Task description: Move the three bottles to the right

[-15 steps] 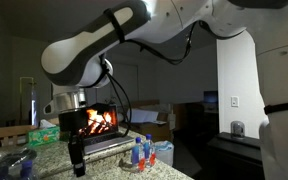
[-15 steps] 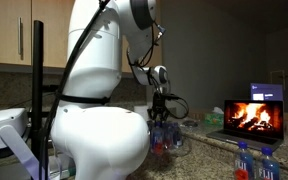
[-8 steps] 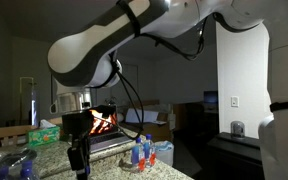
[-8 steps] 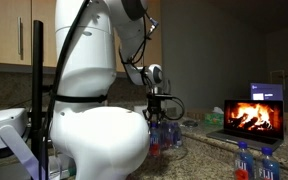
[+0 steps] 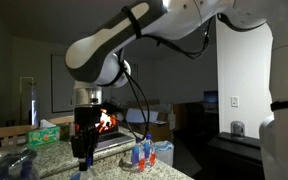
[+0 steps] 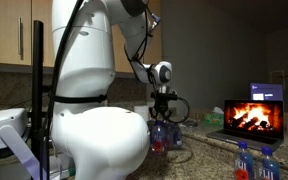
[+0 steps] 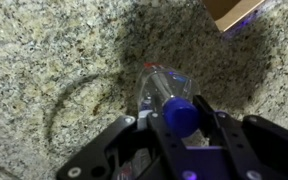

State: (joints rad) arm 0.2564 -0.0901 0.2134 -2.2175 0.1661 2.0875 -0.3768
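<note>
Between the gripper's [image 7: 174, 140] fingers, in the wrist view, a small clear bottle with a blue cap [image 7: 170, 100] is seen clamped, its reddish band visible near the base and its body pointing away over the speckled granite counter [image 7: 54, 60]. The jaws are drawn tight on it; the bottle is judged to be held clear of the stone, as a shadow lies beneath it.

Compared with a second ago, the arm is found only slightly shifted in both exterior views: the gripper [image 5: 82, 155] now hangs barely higher. The grip itself is unchanged over that second. This is read as the carry phase of one bottle, not a fresh pick.

Near the counter edge, a group of blue-capped bottles [image 5: 142, 152] is seen standing upright, close to the gripper. How many are in that group cannot be told. More bottles [image 6: 252, 160] are seen in the foreground of an exterior view.

Task progress is judged partial: one bottle is in transit, and set-down remains outstanding.
</note>
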